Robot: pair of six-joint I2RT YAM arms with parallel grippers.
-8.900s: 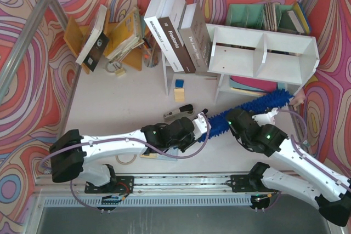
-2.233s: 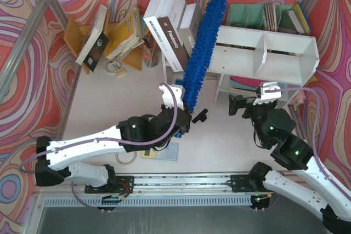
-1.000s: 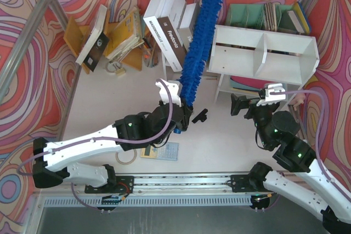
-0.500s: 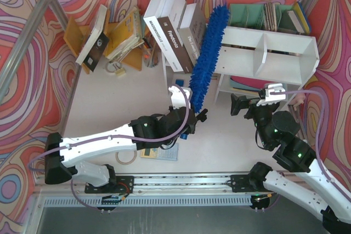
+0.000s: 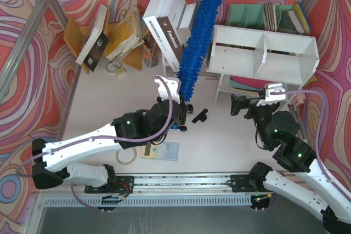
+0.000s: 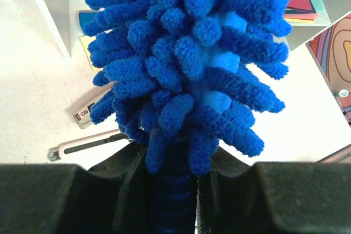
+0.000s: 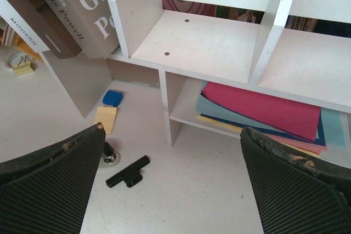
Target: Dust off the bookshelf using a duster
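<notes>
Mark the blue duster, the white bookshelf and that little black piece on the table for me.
Bright-blue fluffy microfibre duster [image 5: 200, 39]: top external view, middle of head.
Large white board bookshelf [image 5: 236, 53]: top external view, left cubby's bare board.
Small black T-shaped piece [image 7: 128, 171]: right wrist view, its middle.

bookshelf [image 7: 208, 47] cubbies open-fronted | books [image 7: 71, 9] lean on its left wall, duster [image 5: 198, 39] across them | black clip [image 7: 127, 171] on table [image 7: 219, 190] ahead

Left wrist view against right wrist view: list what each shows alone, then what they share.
Left wrist only: the duster's handle, clamped in the left tool, and a pale utility knife. Right wrist only: the two upper cubbies of the white board bookshelf, leaning grey hardcover books, a small black clip. Both: the bright-blue fluffy microfibre duster, and red and teal sheets stacked in the shelf's lower tier.
</notes>
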